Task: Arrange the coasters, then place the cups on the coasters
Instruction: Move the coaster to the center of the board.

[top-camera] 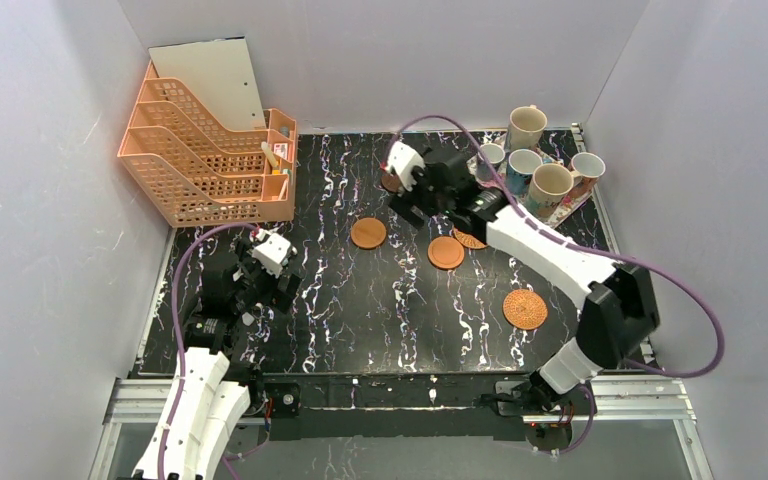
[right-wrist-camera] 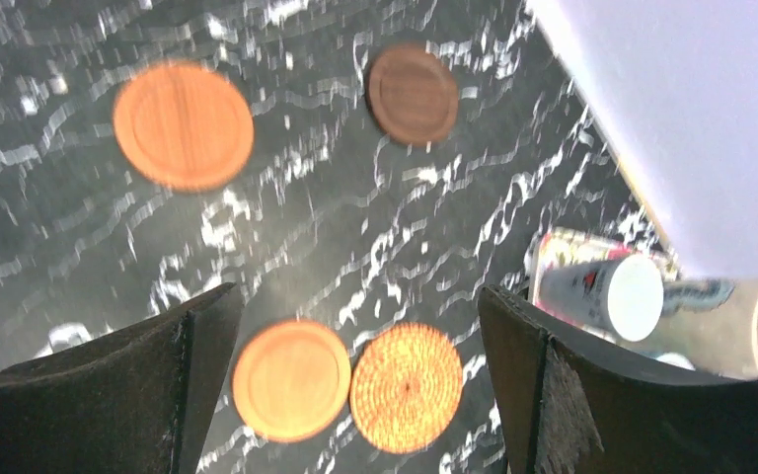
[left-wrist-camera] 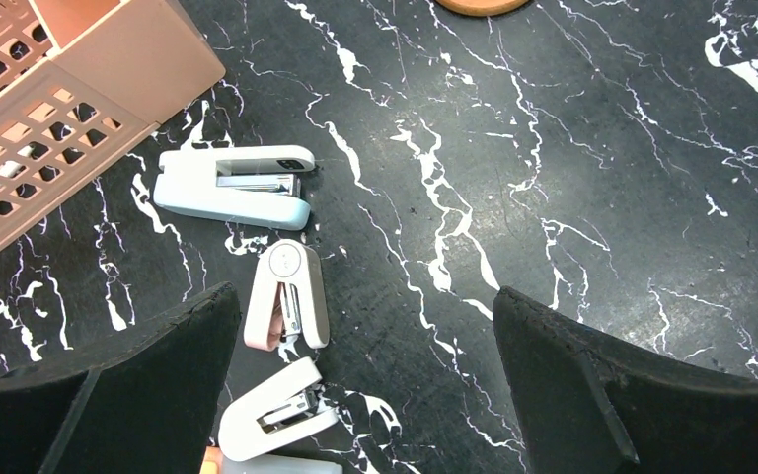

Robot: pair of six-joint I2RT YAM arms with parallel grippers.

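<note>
Five coasters lie on the black marbled table: a wood one (top-camera: 368, 233), a wood one (top-camera: 446, 252) touching a wicker one (top-camera: 470, 241), a second wicker one (top-camera: 525, 309) nearer the front, and a dark brown one (top-camera: 391, 184) half hidden by the arm. My right gripper (top-camera: 420, 211) hovers open and empty. Below its jaws I see a wood coaster (right-wrist-camera: 291, 379) and a wicker coaster (right-wrist-camera: 406, 387). The cups stand at the back right: beige (top-camera: 526, 127), beige (top-camera: 550, 189), blue (top-camera: 491, 157), blue (top-camera: 522, 169), brownish-orange (top-camera: 586, 170). My left gripper (top-camera: 263, 283) is open and empty.
The cups stand on a floral tray (top-camera: 571, 208) in the back right corner. An orange mesh file rack (top-camera: 210, 150) fills the back left. Three staplers (left-wrist-camera: 235, 186) (left-wrist-camera: 287, 294) (left-wrist-camera: 268, 410) lie under my left gripper (left-wrist-camera: 365, 296). White walls enclose the table.
</note>
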